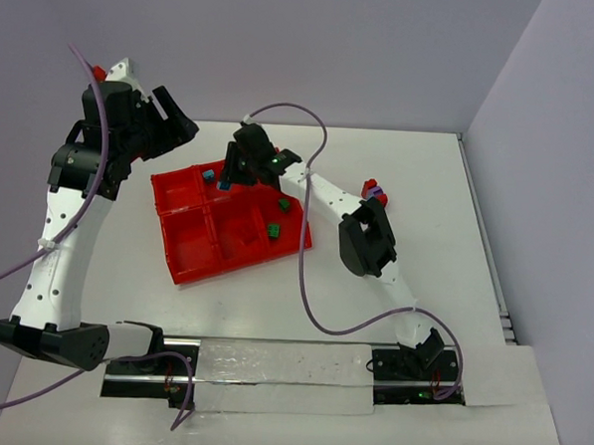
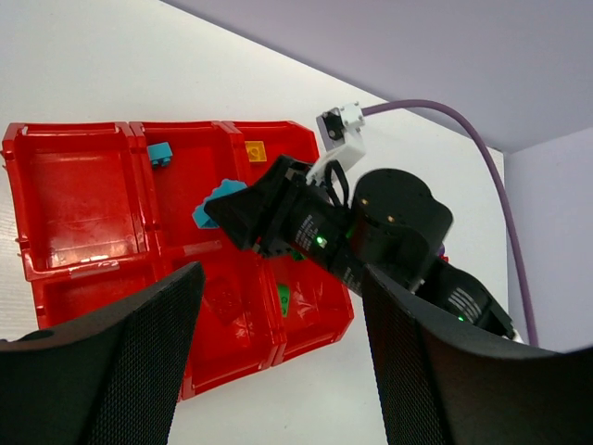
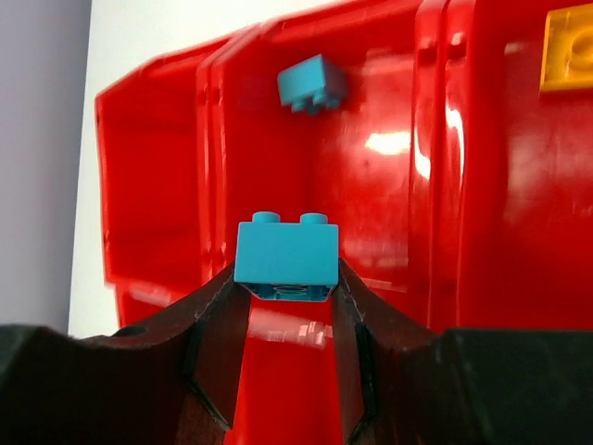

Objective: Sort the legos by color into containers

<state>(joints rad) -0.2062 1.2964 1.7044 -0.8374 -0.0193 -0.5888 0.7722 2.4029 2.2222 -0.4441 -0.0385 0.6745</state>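
Observation:
The red tray (image 1: 180, 273) lies at the table's middle. My right gripper (image 1: 226, 180) is shut on a teal-blue brick (image 3: 285, 253) and holds it over the tray's far middle compartment, where another teal-blue brick (image 3: 310, 82) lies. An orange-yellow brick (image 3: 567, 50) lies in the compartment beside it. Two green bricks (image 1: 284, 204) lie in the right-hand compartments. A small red and purple stack (image 1: 375, 192) stands on the table right of the tray. My left gripper (image 1: 174, 126) is open and empty, raised at the tray's far left; its view shows the tray (image 2: 65, 132) and the held brick (image 2: 216, 205).
The right arm's elbow (image 1: 368, 236) hangs over the table right of the tray, beside the red and purple stack. Purple cables loop over both arms. Grey walls close the far and right sides. A metal rail runs along the near edge.

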